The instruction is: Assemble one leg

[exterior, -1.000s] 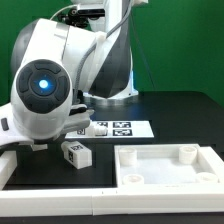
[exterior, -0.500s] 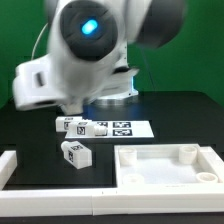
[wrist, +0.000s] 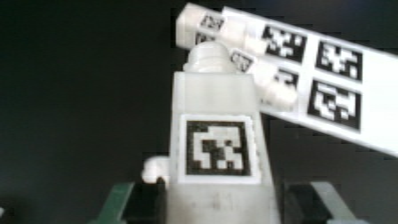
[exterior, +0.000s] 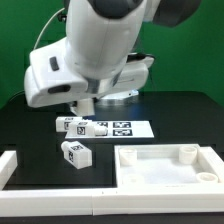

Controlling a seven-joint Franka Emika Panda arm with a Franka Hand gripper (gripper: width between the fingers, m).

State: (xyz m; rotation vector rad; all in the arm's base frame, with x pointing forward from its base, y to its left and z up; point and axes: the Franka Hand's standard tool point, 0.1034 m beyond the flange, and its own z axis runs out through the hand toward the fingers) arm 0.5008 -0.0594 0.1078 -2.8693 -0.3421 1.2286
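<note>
Looking across a black table (exterior: 180, 110) in the exterior view, a large white robot arm (exterior: 95, 50) leans in from above and fills the upper half of the picture. Its lower end hangs just above the exterior view's left end of the marker board (exterior: 118, 128), where two legs lie on their sides. A third leg (exterior: 75, 153) lies nearer the camera, apart from the first two. Toward the exterior view's right sits a big square panel (exterior: 160, 175) with round corner sockets (exterior: 185, 152), well apart from all three legs. It is probably placed there so that a leg can go into a socket.

Switching to the wrist view, a leg (wrist: 217, 120) fills the middle. Its square tag (wrist: 217, 150) faces the camera and its narrow peg end (wrist: 210, 55) reaches the marker board's edge. The gripper (wrist: 217, 198) straddles it with one dark finger (wrist: 125, 200) on each side. The leg is held between the fingers, so the jaws are closed on it and clamping. I judge this to be a leg already lifted off the table, with the fingers closed across its narrow width on its flat sides.
</note>
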